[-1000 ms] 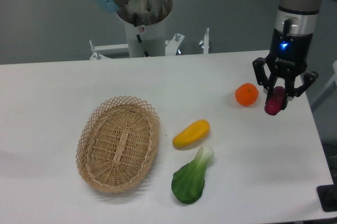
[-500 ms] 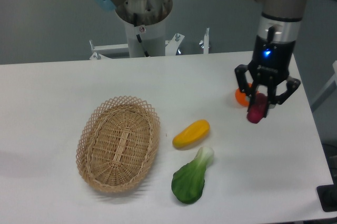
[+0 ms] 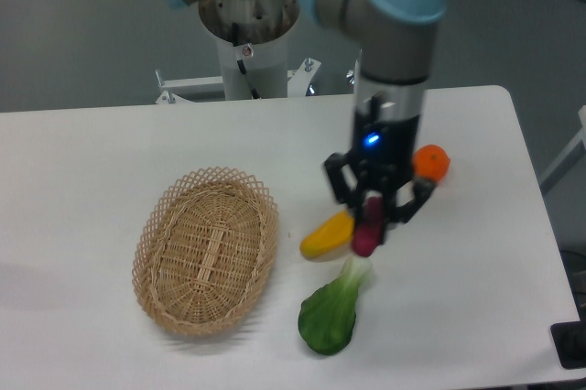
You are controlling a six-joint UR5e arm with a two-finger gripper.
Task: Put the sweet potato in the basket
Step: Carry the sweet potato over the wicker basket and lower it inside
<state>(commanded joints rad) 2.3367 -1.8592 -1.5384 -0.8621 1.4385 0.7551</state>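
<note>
Nearest the camera, a green leafy vegetable (image 3: 332,309) is seen lying on the white table (image 3: 476,289), its pale stalk end pointed up toward the gripper. Just beyond it, the sweet potato (image 3: 368,228) is held upright and clear of the table, pinched between the jaws of the gripper (image 3: 374,218), which are closed on its upper part. A yellow fruit (image 3: 325,235) is found just beside the sweet potato on the side toward the basket, its far end partly hidden behind the gripper. The basket (image 3: 206,249) is set well apart from the gripper, toward the image's left, with the yellow fruit lying between the two. Farther back, an orange (image 3: 432,162) rests near the arm's wrist, partly covered by it. At the rear, the arm's base column (image 3: 249,42) is mounted behind the table.
</note>
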